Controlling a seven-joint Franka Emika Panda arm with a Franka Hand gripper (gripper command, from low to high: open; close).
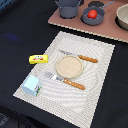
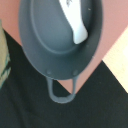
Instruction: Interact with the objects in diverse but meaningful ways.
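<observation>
Tool out of both views, so its opening could not be told.
Exterior view: red tomato (image 1: 92,14) sat in a dark pan (image 1: 94,16) on the brown board (image 1: 75,26); yellow packet (image 1: 38,59) and light-blue carton (image 1: 32,85) lay at the placemat's (image 1: 100,80) exterior-view left edge. Wrist view: white utensil (image 2: 75,20) lay inside a grey pan (image 2: 55,40).

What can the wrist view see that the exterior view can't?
Only the wrist view shows a white utensil lying inside a grey pot with a small loop handle.

Only the exterior view shows the placemat with the plate, knife and fork. It also shows the yellow packet, the blue carton and the tomato in a pan.

Both show the brown board and the black table. The grey pot may be one on the board in the exterior view, but I cannot tell which.
</observation>
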